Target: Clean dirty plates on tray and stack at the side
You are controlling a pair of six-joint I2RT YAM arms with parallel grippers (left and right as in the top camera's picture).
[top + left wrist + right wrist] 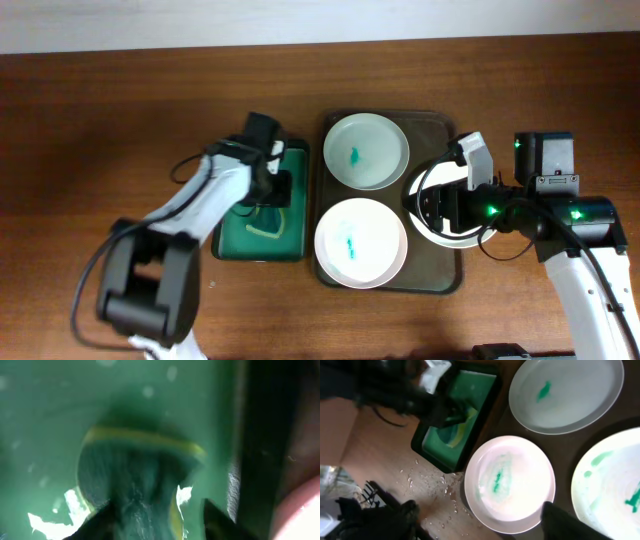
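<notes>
Three white plates with teal smears lie on the dark tray [440, 275]: a far one [366, 150], a near one [360, 242], and a third [428, 232] largely hidden under my right gripper [440, 205]. In the right wrist view they are the far plate [567, 392], the near plate [510, 482] and the third plate [615, 485]. The right gripper [477, 512] is open and empty, above the tray. My left gripper [272, 190] is down in the green tray [290, 235]. Its fingers [157, 525] are open, either side of a green-and-yellow sponge [135, 470].
The green tray [432, 445] stands just left of the dark tray. Water droplets [427, 485] dot the wood in front of it. The wooden table [100, 120] extends to the left and the back.
</notes>
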